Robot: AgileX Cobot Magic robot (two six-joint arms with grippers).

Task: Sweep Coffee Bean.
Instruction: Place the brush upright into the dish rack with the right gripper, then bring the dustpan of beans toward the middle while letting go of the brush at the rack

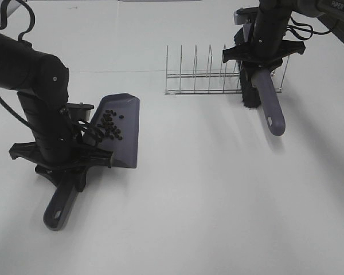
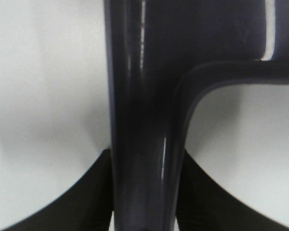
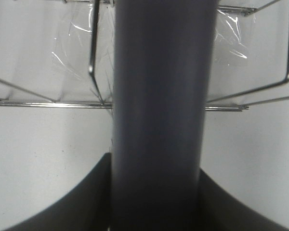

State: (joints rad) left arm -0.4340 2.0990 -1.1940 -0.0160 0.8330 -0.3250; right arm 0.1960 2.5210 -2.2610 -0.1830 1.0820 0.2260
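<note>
Here, glossy oval coffee beans (image 1: pixel 109 126) clustered in smooth wedge-shaped dustpan (image 1: pixel 128 132)

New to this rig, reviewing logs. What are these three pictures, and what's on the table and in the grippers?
This is a two-armed robot seen from three cameras. The wide picture comes from a camera mounted high above the white table. The other two are close-ups from cameras on each arm's wrist.

The left gripper is shut on the handle of a purple-grey dustpan; its wrist view shows that handle filling the frame. The coffee beans, small and dark, lie clustered inside the pan.

The right gripper is shut on a brush with black bristles, held at the right end of a wire rack. Its wrist view shows the brush handle with rack wires behind.
</note>
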